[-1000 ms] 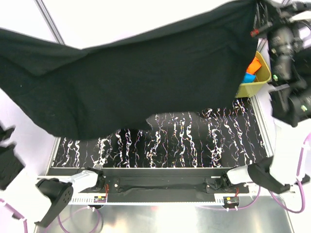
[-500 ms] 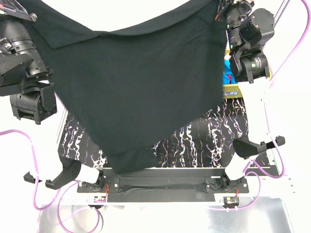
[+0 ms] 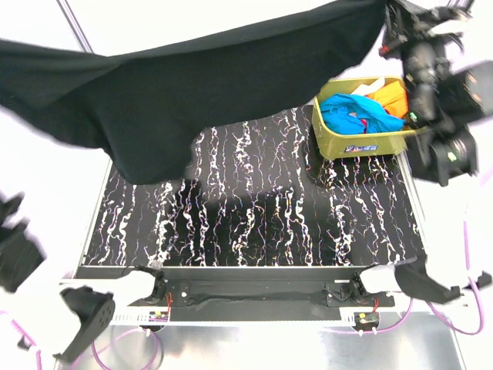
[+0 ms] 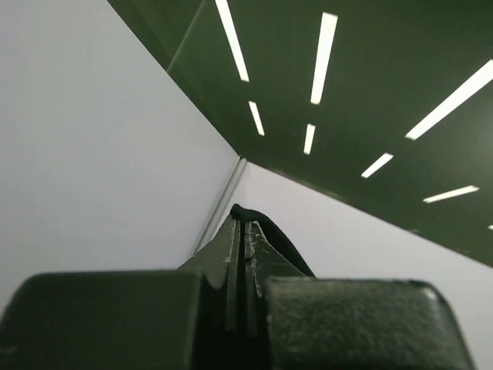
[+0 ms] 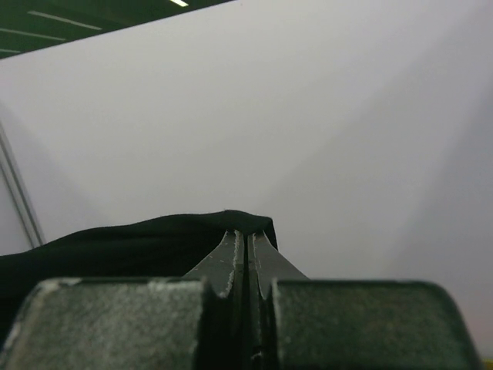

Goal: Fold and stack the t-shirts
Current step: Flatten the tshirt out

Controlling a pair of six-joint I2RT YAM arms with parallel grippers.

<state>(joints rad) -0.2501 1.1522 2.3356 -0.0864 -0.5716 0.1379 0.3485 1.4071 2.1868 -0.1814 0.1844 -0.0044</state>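
Right claw (image 5: 246,235): clenched on an upper edge of the black t-shirt (image 5: 115,247), held high above the table's far right corner.
Left claw (image 4: 245,223): clenched as well, with a nip of black cloth between its tips; it is out of the overhead view, past the table's left edge.
Shirt in the air: stretched between both claws and sagging in the middle, its low corner hanging over the far left part of the table (image 3: 254,223), seemingly not touching.
Done: nothing folded, no stack begun.
Left: lay this shirt flat and fold it, then fold and stack the rest.
Tub (image 3: 362,145): at the far right corner, holding a crumpled teal t-shirt (image 3: 350,112), an orange t-shirt (image 3: 389,96) and a pale scrap.
In the way: likely the tub, if the shirt is spread wide to the right.
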